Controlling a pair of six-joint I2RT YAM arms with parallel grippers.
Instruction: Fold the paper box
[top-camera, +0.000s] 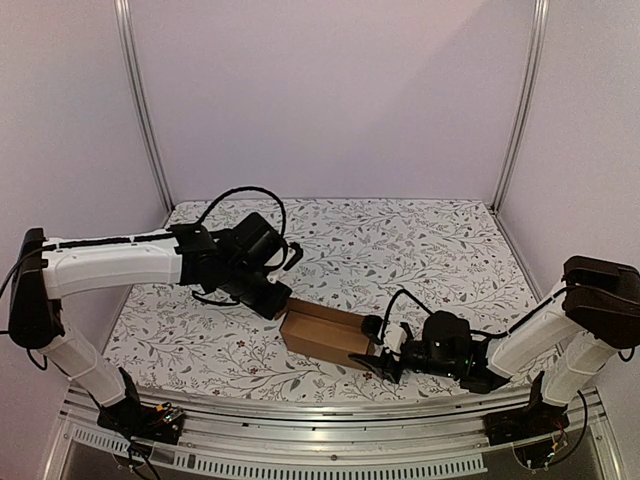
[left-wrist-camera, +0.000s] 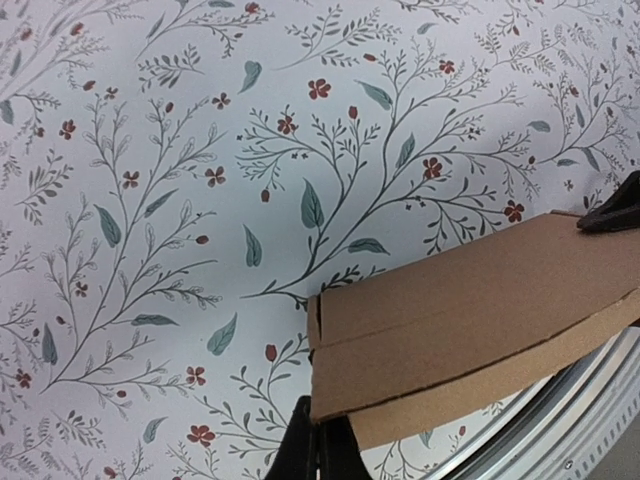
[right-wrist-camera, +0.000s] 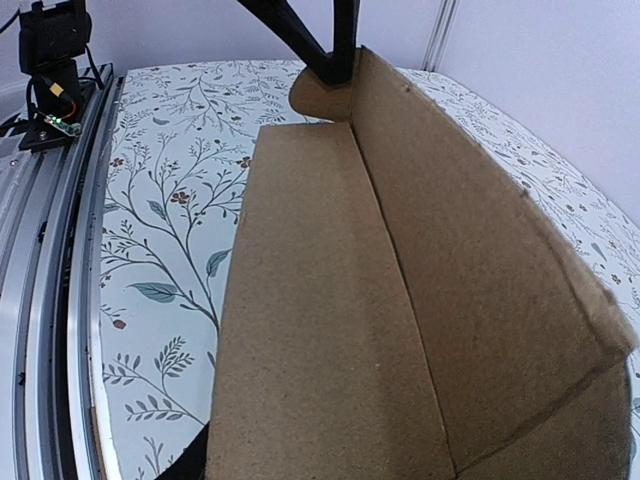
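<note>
Table (top-camera: 450, 250): flat, covered in white floral print. Paper box (top-camera: 322, 336): plain brown matte cardboard, elongated, part-folded, held above table near its front edge between grippers. Left gripper (top-camera: 282, 305): fingers pinched together on box's left end flap. Right gripper (top-camera: 381, 350): gripping box's right end.

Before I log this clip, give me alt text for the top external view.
A partly folded brown paper box is held above the front of a floral-patterned table. The left gripper pinches its left end, and the right gripper is at its right end.
</note>
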